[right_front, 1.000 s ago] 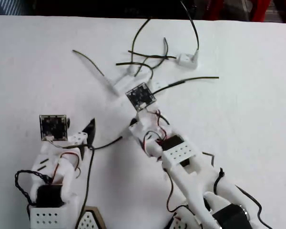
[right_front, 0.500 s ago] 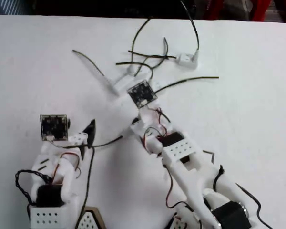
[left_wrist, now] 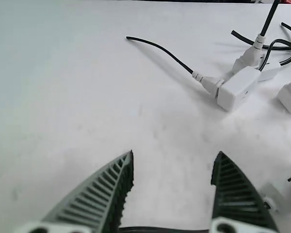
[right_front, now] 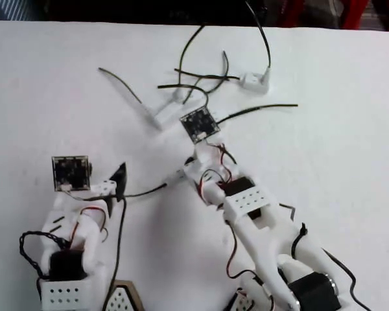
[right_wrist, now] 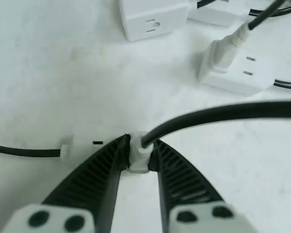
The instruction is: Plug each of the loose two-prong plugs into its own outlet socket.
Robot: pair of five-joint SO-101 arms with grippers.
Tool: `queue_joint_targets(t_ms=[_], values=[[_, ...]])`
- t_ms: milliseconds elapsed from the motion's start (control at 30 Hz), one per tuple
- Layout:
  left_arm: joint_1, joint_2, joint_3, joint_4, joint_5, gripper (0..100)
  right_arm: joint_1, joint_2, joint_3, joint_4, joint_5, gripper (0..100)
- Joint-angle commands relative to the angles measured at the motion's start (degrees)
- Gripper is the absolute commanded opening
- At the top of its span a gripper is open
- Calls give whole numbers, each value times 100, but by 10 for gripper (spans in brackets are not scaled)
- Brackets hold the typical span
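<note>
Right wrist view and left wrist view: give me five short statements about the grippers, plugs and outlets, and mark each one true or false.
1. The right gripper is shut on a white plug. True.
2. The left gripper holds a plug. False: it is open, with nothing between its fingers, over the table.
3. The white plug sits in an outlet. False: it lies apart from the nearer outlet block and the farther outlet block.
4. The white plug's cord is black. True.
5. The nearer outlet block shows two free slots. True.
</note>
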Motion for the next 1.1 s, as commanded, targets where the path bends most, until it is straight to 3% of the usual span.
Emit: queue_joint_targets(t_ms=[0,467,800,1067], values=[[-224,-48,-62,26,-44,260,22,13,-246,22,0,17],[-242,-48,-70,0,-44,260,-259,-532,-158,66,-44,17],[-875,-48,158,-18,-44,260,-426,-2105,44,1200,-440,17],[-884,-48,193,9,-44,260,-426,-2123,826,-259,-457,17]])
